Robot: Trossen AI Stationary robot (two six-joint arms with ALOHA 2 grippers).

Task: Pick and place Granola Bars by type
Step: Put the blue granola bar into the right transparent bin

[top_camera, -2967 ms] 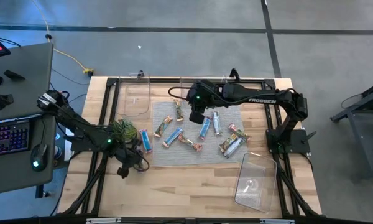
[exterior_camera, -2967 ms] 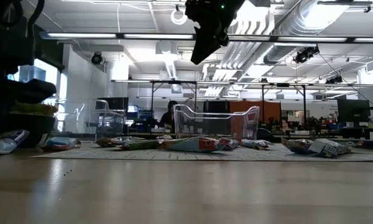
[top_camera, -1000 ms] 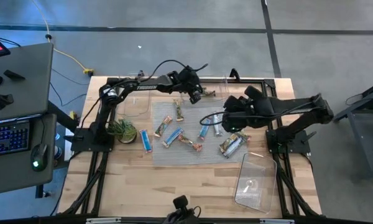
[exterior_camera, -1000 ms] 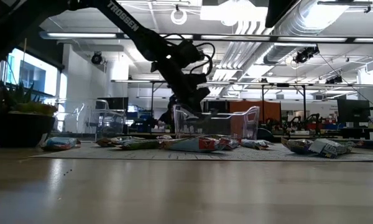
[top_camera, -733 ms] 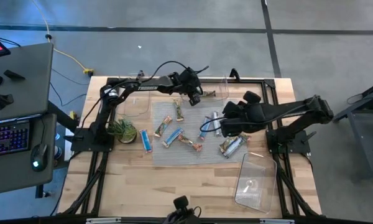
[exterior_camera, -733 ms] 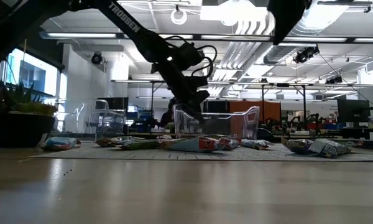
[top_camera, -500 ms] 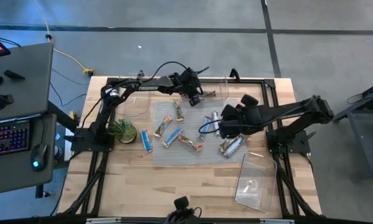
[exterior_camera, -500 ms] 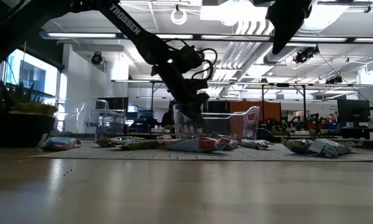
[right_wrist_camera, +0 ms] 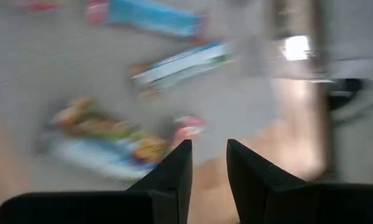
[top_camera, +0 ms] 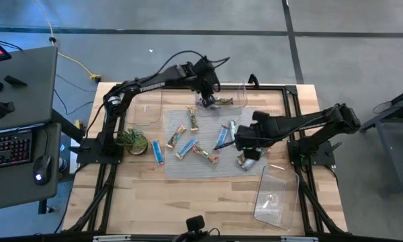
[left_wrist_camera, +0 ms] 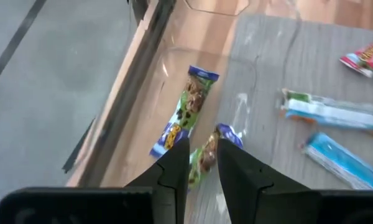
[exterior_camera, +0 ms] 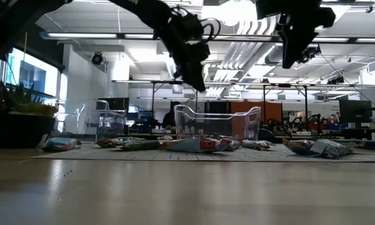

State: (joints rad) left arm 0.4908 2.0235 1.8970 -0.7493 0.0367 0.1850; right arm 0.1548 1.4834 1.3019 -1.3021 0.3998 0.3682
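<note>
Granola Bars point(top_camera: 188, 144) — shiny wrappers, blue, brown, green.

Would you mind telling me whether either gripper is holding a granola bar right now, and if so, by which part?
Neither holds one. The left gripper is open above two bars in the clear bin; the right gripper is open and empty.

Even overhead lighting, soft shadows. Low view backlit by ceiling lights point(exterior_camera: 231, 12); right wrist view heavily motion-blurred.
</note>
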